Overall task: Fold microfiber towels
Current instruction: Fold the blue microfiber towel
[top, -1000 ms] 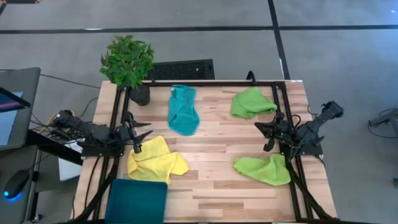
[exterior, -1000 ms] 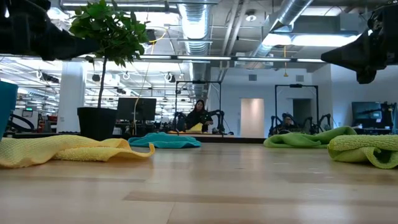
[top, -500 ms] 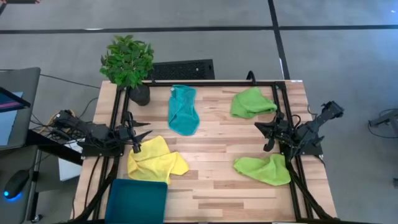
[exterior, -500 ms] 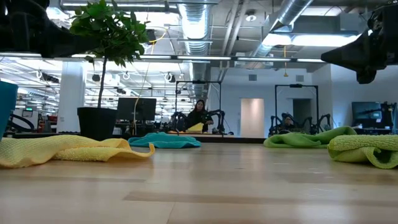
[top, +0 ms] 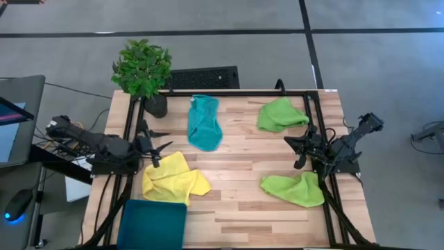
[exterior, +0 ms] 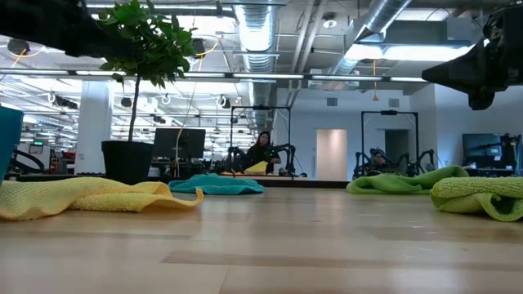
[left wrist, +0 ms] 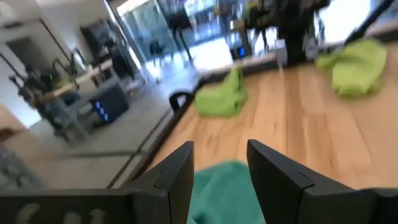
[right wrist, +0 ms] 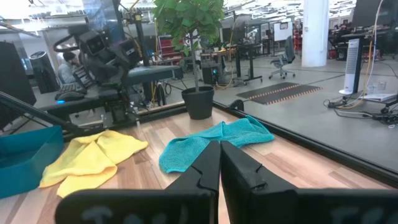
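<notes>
Tabletop layout, read outward from the dark teal tray [top: 154, 223] at the near left corner.

Just beyond the tray: yellow towel [top: 173, 178], rumpled, unfolded, long axis running across the table. Directly over its far left corner: left gripper [top: 154, 148], fingers apart with nothing between them, pointing toward the table's middle. Across the table from the tray, at the near right edge: one lime green towel [top: 295, 188], bunched, unfolded. Just beyond that cloth: right gripper [top: 300, 149], fingers together on nothing, aimed at the table's middle. Farther from the tray, past mid-table: teal towel [top: 204, 121], long axis running near to far. Farthest from the tray, at the far right: second lime green towel [top: 280, 114], heaped. At the far left corner beyond the tray: potted plant [top: 143, 72].

Deciding relation, as a judgement: yellow towel immediately below and just tray-ward of the open left jaws, hence the left arm nearer to it; short descent onto that corner likely enough for a first grasp. No towel folded yet.
</notes>
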You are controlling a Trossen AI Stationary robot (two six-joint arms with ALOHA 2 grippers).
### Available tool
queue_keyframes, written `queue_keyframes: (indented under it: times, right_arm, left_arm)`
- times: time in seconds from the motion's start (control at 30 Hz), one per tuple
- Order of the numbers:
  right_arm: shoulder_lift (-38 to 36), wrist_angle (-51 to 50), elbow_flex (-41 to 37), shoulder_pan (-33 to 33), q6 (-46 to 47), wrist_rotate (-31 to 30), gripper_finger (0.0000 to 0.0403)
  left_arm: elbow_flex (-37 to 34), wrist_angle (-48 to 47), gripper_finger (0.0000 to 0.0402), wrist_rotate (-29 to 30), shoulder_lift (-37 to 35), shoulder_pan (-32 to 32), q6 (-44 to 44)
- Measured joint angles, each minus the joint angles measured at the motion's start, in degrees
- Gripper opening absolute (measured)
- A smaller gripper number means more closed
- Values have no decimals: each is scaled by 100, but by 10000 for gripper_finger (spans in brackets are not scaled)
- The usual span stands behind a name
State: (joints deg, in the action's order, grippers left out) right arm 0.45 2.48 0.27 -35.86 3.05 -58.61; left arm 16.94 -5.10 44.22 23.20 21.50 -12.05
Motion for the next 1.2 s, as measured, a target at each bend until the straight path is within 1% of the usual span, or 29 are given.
queue_keyframes:
  times: [0.13,0.3,0.4,0.53,0.67,0.87,1.07,1.2]
  right_arm:
    - [1,0,-1,0,-2,-1,36]
    - [1,0,0,0,0,-1,36]
    - [-1,0,0,0,-2,-2,36]
    - [0,0,-1,0,-2,-1,36]
    - [0,0,0,0,-2,0,36]
    - [-1,0,-2,0,-2,0,36]
    - [-1,0,0,0,-2,0,36]
    - [0,0,0,0,-1,-2,36]
  left_arm:
    - [437,-268,142,-243,1202,-213,676]
    - [1000,-928,142,-940,2566,-546,1092]
    - [1154,-992,142,-1352,3208,-736,1273]
    - [1239,-946,142,-1853,3827,-931,1163]
    - [1271,-908,142,-2168,4326,-1121,947]
    - [1271,-450,142,-2367,4935,-1477,949]
    - [1273,254,142,-2535,5598,-1907,585]
    - [1395,353,142,-2535,6057,-2224,510]
